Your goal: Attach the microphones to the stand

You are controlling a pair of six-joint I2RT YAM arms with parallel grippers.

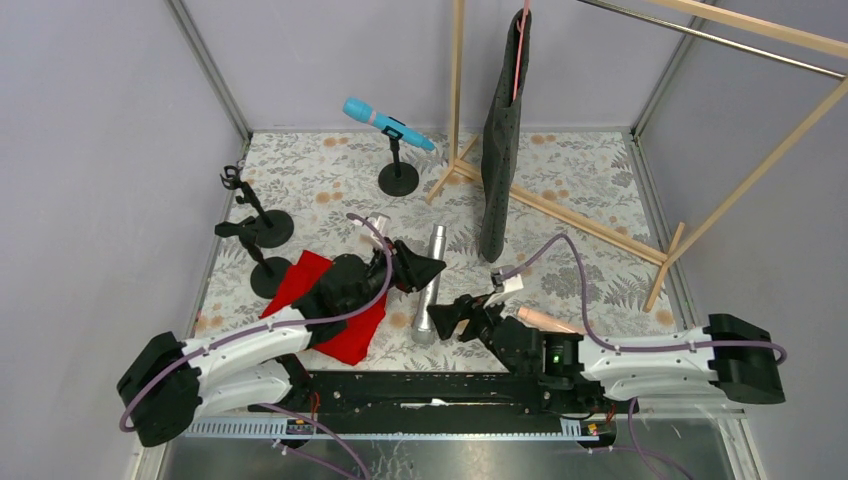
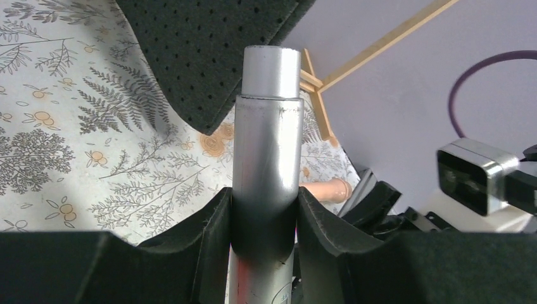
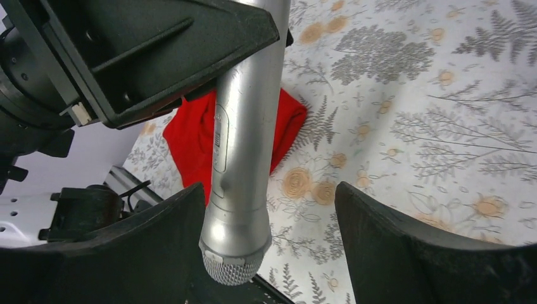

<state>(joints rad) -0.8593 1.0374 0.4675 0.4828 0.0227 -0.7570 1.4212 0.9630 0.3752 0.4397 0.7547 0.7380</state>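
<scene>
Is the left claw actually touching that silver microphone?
Touching. In the left wrist view, both fingers of the left gripper press against the silver microphone.

Our left arm (image 1: pixel 250 345) runs from its base at the near left corner diagonally forward and inward, the wrist turned so that the left tool (image 1: pixel 424 272) points to the right. Its jaws are clamped on the shaft of the silver microphone (image 1: pixel 436 250), one pad pressed against each side. Our right arm (image 1: pixel 650 360) lies low, stretched leftward from the near right corner. The right tool (image 1: pixel 447 320) stands spread around the microphone's head end: one finger sits just beside the head, and the other is well apart from it.
</scene>
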